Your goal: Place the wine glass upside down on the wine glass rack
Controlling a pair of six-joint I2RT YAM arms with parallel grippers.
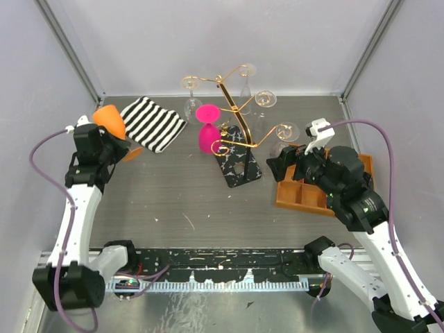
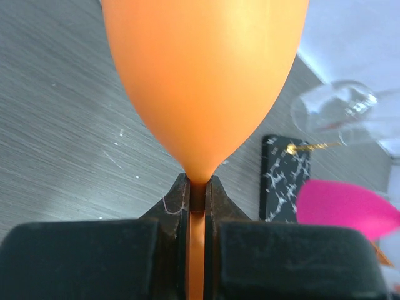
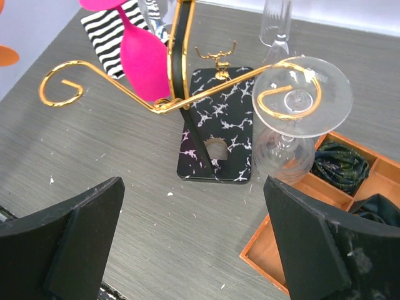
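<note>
The left gripper [image 2: 197, 187] is pinched on the stem of the orange wine glass [image 2: 206, 81] just below the bowl, holding it at the table's left side, well apart from the wine glass rack [image 1: 231, 104]. Carry it to the vacant spiral arm [image 3: 61, 87], invert it bowl-down, and slide the stem into the curl until the foot seats on the wire — clear of the pink glass [image 3: 145, 59]. The right gripper [image 3: 194, 231] stands spread and empty near the orange tray [image 1: 302, 206].

No legible text (or labels) anywhere
</note>
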